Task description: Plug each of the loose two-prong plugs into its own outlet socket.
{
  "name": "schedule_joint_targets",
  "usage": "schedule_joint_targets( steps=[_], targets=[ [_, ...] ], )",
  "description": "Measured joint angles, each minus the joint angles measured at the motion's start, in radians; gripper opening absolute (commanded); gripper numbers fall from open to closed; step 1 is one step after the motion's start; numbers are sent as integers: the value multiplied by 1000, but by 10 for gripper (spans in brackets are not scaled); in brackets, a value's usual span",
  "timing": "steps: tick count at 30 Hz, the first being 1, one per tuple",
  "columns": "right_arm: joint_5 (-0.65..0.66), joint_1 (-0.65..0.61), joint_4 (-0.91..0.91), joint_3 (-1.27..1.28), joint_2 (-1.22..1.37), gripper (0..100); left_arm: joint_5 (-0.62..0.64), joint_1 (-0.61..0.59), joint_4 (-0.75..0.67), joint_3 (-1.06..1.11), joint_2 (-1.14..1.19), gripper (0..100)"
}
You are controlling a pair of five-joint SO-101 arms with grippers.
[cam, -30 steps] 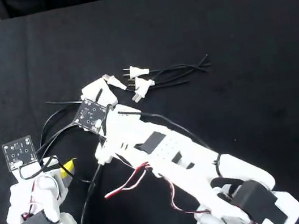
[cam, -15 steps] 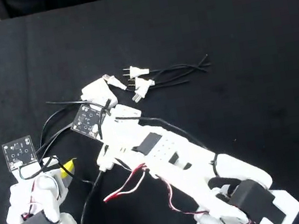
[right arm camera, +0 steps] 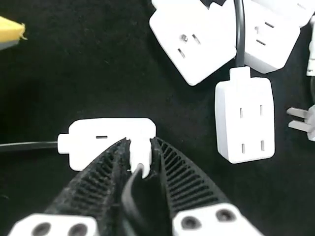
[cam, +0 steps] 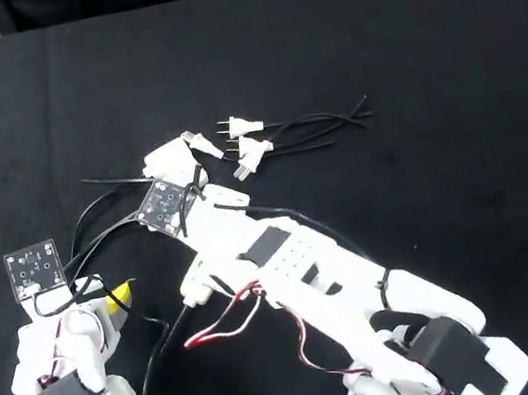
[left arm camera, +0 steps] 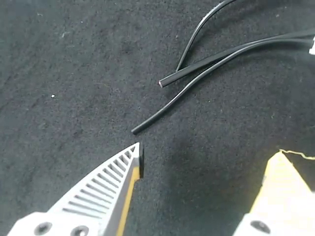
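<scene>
Since the last frame the right arm's wrist has nudged a little back toward the right side of the desk (cam: 442, 46), undoing the small leftward slide before it. Nothing else I can see has shifted, except the white outlet block by the right claw and its black cable.

Nearest me, by the near left corner, the left claw (left arm camera: 209, 150) hangs over the black cloth with its jaws spread wide and nothing between them. Two cut ends of black cord (left arm camera: 197, 67) lie on the cloth just beyond its tips.

Farther in, left of the desk's middle, the right claw (right arm camera: 141, 142) is pinched almost closed on a small white plug (right arm camera: 140, 156). The plug's black lead (right arm camera: 129, 189) runs back between the ribbed black fingers. The plug sits hard against the long side of a white outlet block (right arm camera: 106, 132), a rounded bar with one slot showing on top and its own black cable (right arm camera: 27, 145) leaving one end. I cannot tell whether the prongs are seated in it.

Just past that block lies a taller white block (right arm camera: 244, 123) with two pairs of slots, a black cord entering its far end. Beyond it are two squarer white outlets (right arm camera: 194, 42) (right arm camera: 273, 34), side by side and tilted, each with a socket face up.

Farthest out, near the desk's middle, I see three loose plugs. One (cam: 203, 146) touches the outlet cluster, and the other two (cam: 242, 126) (cam: 253, 153) lie close together just to its right. All are white with two bare metal prongs, and their thin black leads (cam: 332, 120) trail off toward the right edge.
</scene>
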Motion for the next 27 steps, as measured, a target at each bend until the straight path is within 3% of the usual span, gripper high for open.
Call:
schedule_joint_targets(
  steps=[9, 21, 27],
  targets=[
    [0, 51, 48, -77, 57, 11, 0, 0, 0, 15, 0, 384],
    [75, 242, 345, -212, 83, 11, -3, 0, 0, 25, 0, 385],
    [164, 391, 404, -219, 83, 11, -3, 0, 0, 25, 0, 385]
  ],
)
